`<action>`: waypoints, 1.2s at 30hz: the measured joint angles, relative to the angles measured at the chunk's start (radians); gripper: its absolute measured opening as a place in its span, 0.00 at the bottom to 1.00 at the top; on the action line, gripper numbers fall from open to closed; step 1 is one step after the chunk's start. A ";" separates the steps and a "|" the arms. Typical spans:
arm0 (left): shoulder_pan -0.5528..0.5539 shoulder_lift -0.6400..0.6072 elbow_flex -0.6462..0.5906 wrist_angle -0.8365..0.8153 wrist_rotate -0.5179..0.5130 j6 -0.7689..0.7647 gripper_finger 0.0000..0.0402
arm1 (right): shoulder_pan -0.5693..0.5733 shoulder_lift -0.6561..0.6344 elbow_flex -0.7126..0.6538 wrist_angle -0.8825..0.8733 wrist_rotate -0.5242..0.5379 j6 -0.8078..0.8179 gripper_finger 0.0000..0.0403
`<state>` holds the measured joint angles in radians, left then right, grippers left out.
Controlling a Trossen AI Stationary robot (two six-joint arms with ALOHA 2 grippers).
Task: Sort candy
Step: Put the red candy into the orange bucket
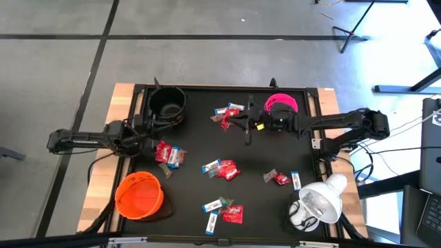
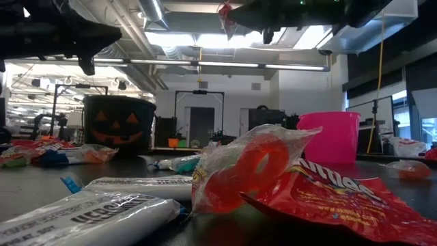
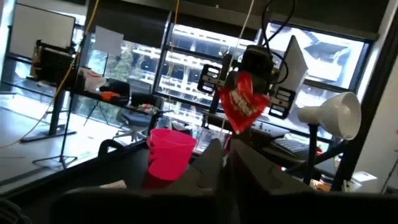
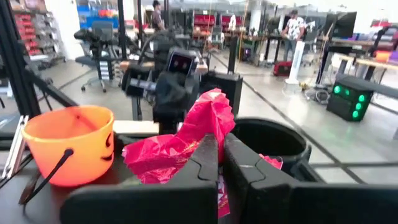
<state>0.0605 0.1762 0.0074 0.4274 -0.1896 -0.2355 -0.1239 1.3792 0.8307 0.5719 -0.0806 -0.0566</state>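
My right gripper (image 1: 233, 123) hangs above the far middle of the black mat, shut on a red candy (image 1: 225, 122), between the black bowl (image 1: 167, 103) and the pink bowl (image 1: 281, 105). My left gripper (image 1: 148, 129) stands at the mat's left side, just near of the black bowl; its fingers (image 3: 214, 155) lie together with nothing between them. More red and blue-and-white candy lies on the mat in clusters (image 1: 169, 155), (image 1: 222, 169), (image 1: 279, 178), (image 1: 224, 210). The orange bowl (image 1: 140, 195) stands at the near left. My right gripper pinches the red candy's crinkled wrapper (image 4: 210, 127) between its two fingers. The fingers lie about level, reaching in from the table's right. The candy is lifted clear of the mat, and most of the wrapper (image 3: 242, 102) hangs below the fingers.
A white lamp (image 1: 320, 200) stands at the near right corner. A few sweets (image 1: 231, 109) lie on the mat under the right gripper. Bare wooden strips (image 1: 120, 103) border the mat left and right. Beyond the table is an open room with desks and stands.
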 joint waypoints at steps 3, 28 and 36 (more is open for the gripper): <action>-0.001 0.041 0.002 0.063 0.026 0.000 0.21 | -0.019 0.000 0.000 0.048 -0.027 0.007 0.01; -0.032 0.800 0.441 0.078 -0.190 0.301 0.49 | 0.061 0.349 0.309 -0.073 0.346 -0.034 0.01; -0.062 0.868 0.462 0.077 -0.259 0.276 0.49 | 0.100 0.357 0.356 -0.128 0.414 -0.064 0.01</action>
<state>-0.0016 1.0445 0.4694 0.5045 -0.4488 0.0409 -0.0238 1.7363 1.1866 0.4441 0.3335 -0.1211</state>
